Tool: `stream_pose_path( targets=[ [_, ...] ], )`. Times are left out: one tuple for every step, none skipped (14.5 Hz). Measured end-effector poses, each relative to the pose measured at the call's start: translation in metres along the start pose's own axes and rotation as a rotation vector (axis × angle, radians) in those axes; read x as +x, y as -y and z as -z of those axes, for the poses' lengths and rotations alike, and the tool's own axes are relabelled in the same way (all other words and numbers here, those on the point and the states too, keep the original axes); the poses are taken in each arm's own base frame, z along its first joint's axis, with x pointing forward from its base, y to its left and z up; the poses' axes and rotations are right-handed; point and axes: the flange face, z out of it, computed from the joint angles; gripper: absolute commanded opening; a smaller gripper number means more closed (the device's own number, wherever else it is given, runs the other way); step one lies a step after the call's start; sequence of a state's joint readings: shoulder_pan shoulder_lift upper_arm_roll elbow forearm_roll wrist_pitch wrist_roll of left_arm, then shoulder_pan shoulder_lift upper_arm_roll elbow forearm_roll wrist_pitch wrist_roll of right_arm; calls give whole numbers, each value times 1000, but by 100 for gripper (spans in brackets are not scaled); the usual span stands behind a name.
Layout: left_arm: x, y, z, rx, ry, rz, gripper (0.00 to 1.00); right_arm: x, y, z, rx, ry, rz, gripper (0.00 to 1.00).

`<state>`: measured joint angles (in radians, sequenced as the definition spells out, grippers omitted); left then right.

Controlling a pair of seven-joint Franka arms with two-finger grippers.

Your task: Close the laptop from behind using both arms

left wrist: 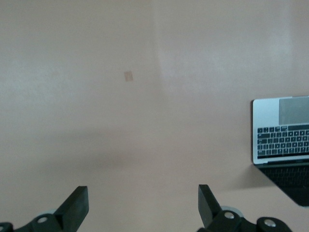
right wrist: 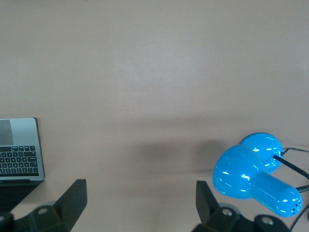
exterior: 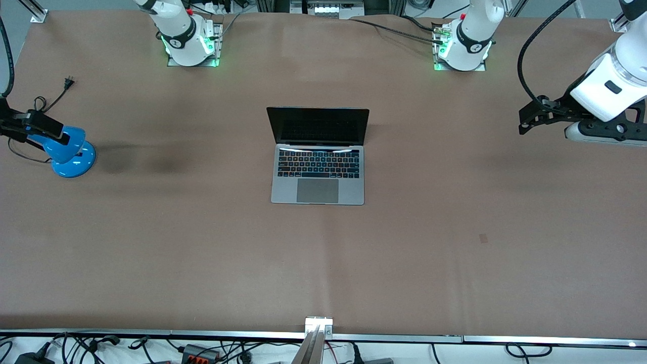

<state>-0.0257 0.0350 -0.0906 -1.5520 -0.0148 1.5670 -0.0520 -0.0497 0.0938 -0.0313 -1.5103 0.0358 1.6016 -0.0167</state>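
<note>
laptop [exterior: 318, 155] open, mid-table | left gripper [left wrist: 143, 205] wide, over bare table | right gripper [right wrist: 141, 200] wide, near blue lamp [right wrist: 256, 180]

- One laptop [exterior: 318, 156], lid up, on the counter [exterior: 455, 242].
- One blue lamp [exterior: 68, 149] with one black cord ending in one plug [exterior: 69, 81].
- Two white arms, each with one green-lit base: the right arm's base [exterior: 192, 43] and the left arm's base [exterior: 461, 48].
- Two claws: the left claw [left wrist: 143, 205] and the right claw [right wrist: 141, 200], each with two fingers spread apart.
- One small tan patch [exterior: 483, 238] on the counter.
- One metal bracket [exterior: 319, 323] at the counter's nearest edge.
</note>
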Motion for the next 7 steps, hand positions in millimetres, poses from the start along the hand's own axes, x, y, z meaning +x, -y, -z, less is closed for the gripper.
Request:
stream_pose_path(
  targets=[
    [-1, 0, -1, 0, 8, 0, 100, 0, 0, 0, 0, 1, 0, 96],
    [-1, 0, -1, 1, 13, 0, 100, 0, 0, 0, 0, 2, 0, 61],
    [-2, 0, -1, 1, 15, 1, 100, 0, 0, 0, 0, 2, 7, 42],
    [-2, 1, -1, 1, 15, 1, 100, -1, 0, 0, 0, 2, 24, 24],
    [-2, 1, -1, 1, 15, 1, 100, -1, 0, 1, 0, 1, 35, 12],
    [-2, 1, -1, 1, 15, 1, 100, -1, 0, 1, 0, 1, 40, 0],
    [-2, 1, -1, 1, 15, 1, 100, -1, 0, 1, 0, 1, 40, 0]
  ],
)
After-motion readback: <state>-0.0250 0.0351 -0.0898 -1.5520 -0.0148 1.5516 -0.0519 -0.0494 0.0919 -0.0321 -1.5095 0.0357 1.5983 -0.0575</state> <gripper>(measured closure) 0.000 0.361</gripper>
